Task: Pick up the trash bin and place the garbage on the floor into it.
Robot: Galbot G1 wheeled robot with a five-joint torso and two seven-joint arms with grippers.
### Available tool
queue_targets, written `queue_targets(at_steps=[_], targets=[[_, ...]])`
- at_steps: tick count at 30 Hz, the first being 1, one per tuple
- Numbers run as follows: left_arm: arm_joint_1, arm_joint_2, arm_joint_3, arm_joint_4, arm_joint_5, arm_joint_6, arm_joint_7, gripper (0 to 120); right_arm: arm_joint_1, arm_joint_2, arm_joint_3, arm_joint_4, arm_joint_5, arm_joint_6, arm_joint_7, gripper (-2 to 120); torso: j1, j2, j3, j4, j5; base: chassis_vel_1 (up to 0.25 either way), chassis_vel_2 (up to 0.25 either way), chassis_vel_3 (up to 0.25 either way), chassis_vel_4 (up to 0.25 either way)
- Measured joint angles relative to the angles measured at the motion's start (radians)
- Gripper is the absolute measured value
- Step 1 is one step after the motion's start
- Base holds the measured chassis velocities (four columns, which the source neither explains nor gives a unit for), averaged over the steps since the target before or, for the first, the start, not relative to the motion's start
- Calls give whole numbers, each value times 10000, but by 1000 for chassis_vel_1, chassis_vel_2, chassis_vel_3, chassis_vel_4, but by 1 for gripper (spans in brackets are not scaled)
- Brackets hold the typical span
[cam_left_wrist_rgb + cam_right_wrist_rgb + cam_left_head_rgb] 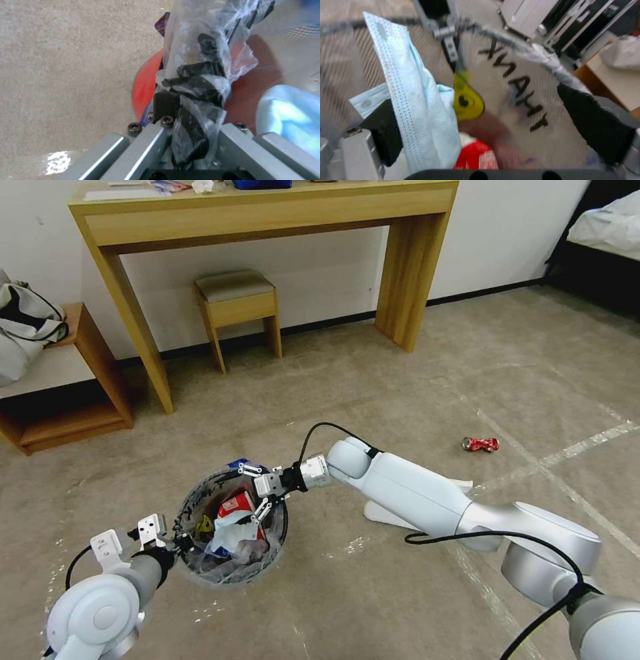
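The trash bin point(230, 527), a greyish see-through pail with black lettering, lined with a clear bag, hangs just above the floor point(373, 380). My left gripper point(179, 540) is shut on its near rim; in the left wrist view the fingers point(165, 105) clamp the bag and dark-marked rim point(143, 85). My right gripper point(257, 490) is open over the bin's mouth. A pale blue-white face mask point(420, 107) leans against one of its pads point(383, 130). Inside lie a red-and-white carton point(233, 505) and white litter. A red can point(481, 444) lies on the carpet to the right. A white slipper point(383, 513) is partly under my right arm.
A wooden desk point(267, 213) stands against the wall ahead, with a small stool point(237, 303) under it. A low shelf point(67, 373) with a bag is at the left and a bed point(610, 227) at the far right. Pale tape lines point(580, 447) cross the carpet.
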Motion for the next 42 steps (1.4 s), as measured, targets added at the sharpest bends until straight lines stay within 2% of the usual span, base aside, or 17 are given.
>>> queue_targets(at_steps=[4, 22, 27, 35, 42], targets=[[71, 13, 23, -18, 58, 31, -87, 0, 292, 180, -297, -342, 111, -24, -339, 100, 0, 0, 0, 1, 0, 0, 0, 0, 0], [-11, -76, 133, 151, 68, 60, -391, 0, 815, 488, -637, -358, 293, -131, -268, 100, 0, 2, 0, 1, -1, 0, 0, 0, 0], [-150, -42, 111, 494, -41, 57, -516, 0, 852, 279, -580, 80, 641, -181, -131, 100, 0, 1, 0, 1, 0, 0, 0, 0, 0], [-197, -39, 130, 622, -152, 54, -619, 0, 976, -77, -528, 1002, 656, -389, -72, 100, 0, 2, 0, 1, 0, 0, 0, 0, 0], [-190, -99, 158, 621, -165, 54, -693, 0, 1507, -138, -971, 1316, 234, -739, -897, 100, 0, 1, 0, 0, 0, 0, 0, 0, 0]])
